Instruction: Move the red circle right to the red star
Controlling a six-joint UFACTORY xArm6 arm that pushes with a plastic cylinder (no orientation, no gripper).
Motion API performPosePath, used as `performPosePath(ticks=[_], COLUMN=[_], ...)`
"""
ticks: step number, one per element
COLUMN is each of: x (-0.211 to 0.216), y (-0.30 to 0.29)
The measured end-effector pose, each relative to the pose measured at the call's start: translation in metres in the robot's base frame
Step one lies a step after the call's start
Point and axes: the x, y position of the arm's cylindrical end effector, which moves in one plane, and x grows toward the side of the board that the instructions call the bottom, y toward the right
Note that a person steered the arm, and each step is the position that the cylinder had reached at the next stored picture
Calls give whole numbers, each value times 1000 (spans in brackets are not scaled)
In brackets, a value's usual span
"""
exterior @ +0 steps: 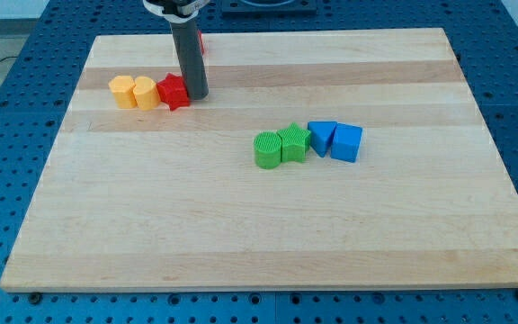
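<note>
The red star (174,92) lies at the board's upper left. My tip (195,95) rests on the board right against the star's right side. The red circle (201,41) is mostly hidden behind the rod; only a red sliver shows at the rod's right edge near the board's top edge, above the star.
Two yellow blocks (121,91) (145,92) sit in a row touching the star's left side. Near the board's middle, a green round block (266,150) and a green star-like block (293,142) adjoin a blue triangle (321,137) and a blue cube-like block (347,143).
</note>
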Motion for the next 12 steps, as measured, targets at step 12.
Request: performPosePath(ticks=[12], x=[-82], y=[38])
